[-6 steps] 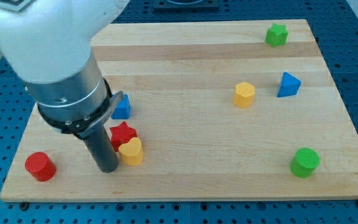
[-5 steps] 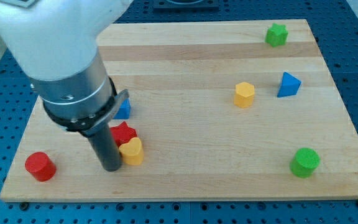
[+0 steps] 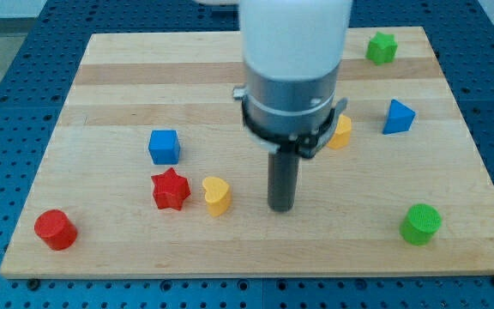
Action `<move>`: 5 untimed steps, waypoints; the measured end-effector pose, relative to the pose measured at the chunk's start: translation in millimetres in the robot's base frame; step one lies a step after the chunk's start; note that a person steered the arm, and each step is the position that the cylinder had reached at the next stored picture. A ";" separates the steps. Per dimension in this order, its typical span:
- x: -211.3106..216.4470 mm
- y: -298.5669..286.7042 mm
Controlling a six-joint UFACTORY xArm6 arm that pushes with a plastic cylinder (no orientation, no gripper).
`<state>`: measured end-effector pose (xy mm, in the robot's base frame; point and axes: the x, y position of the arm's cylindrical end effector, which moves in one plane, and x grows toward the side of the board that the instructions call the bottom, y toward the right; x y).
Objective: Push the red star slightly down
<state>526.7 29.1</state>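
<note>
Currently tabletop (image 3: pixel 453 249) carries everything; no claw on this rig, so open/closed doesn't apply, just my tip (image 3: pixel 280 209) resting right of the yellow heart (image 3: pixel 217 195). Red star (image 3: pixel 171 190) sits at lower left, beyond the heart, below the blue cube (image 3: pixel 164 147). Star has no long axis. Tip likely needs to get above it.

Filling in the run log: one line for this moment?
my tip: right of yellow heart, touching nothing | red star: below blue cube, untouched
</note>
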 end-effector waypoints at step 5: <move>-5.2 -132.2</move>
